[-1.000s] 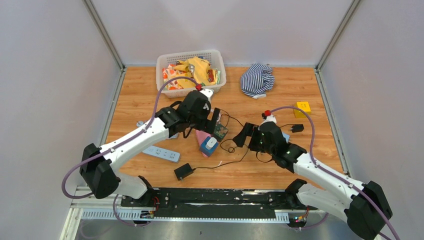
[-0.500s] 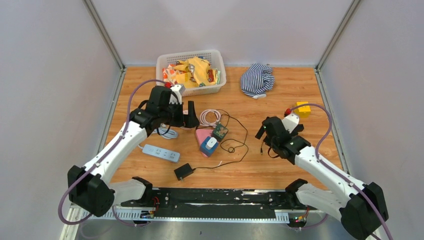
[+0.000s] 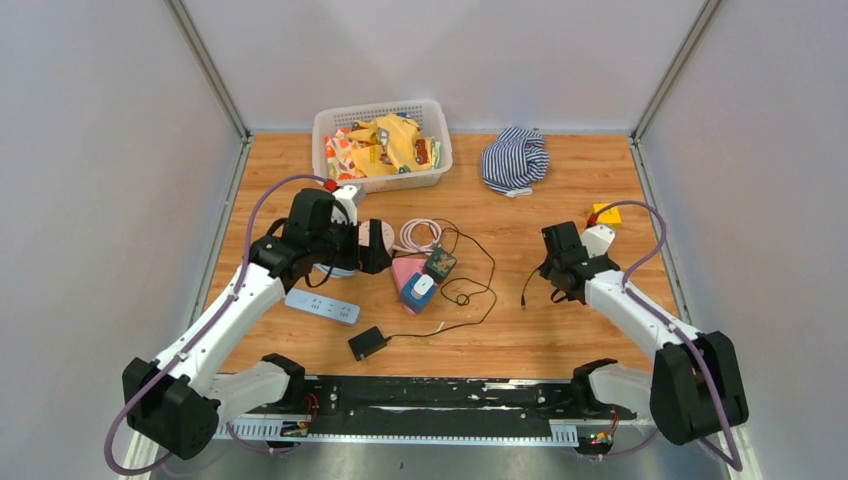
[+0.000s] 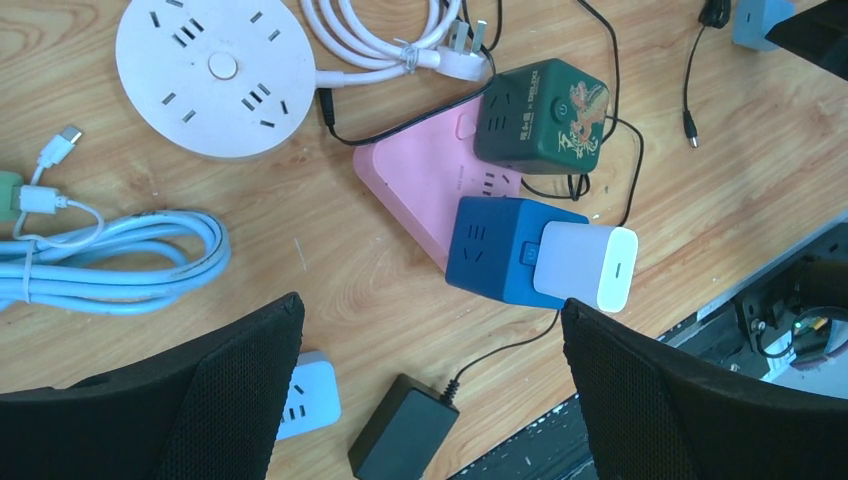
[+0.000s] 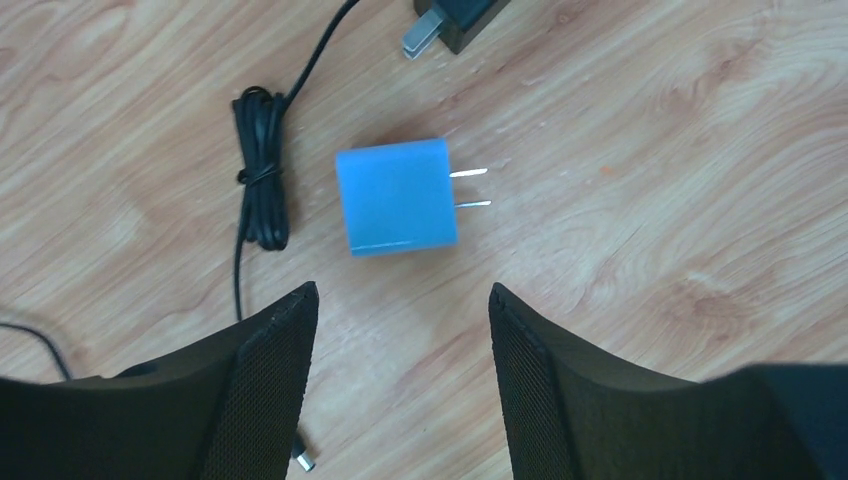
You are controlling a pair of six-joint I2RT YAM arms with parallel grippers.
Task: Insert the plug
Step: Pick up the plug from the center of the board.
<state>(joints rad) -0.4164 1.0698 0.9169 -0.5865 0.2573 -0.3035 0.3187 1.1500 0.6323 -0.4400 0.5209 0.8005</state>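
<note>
Top external view, starting at the left: the left gripper (image 3: 368,246) hangs over the cluster of sockets. Its wrist camera shows the jaws spread wide with nothing between them. Below it lie a round white socket (image 4: 215,75), a pink power strip (image 4: 425,190), a blue cube socket (image 4: 495,250) with a white charger (image 4: 582,265) seated in it, and a green cube socket (image 4: 545,115). I'd say that arm sits there to watch the likely targets.

Across to the right, the right gripper (image 5: 400,300) hovers low over the blue plug (image 5: 397,197). The plug lies loose and flat on the table (image 5: 650,150), prongs pointing right in the wrist view. The jaws are partly apart and empty, tips just short of the plug. As they stand, closing would catch the prongs, so the wrist probably needs a turn to take the plain sides.
</note>
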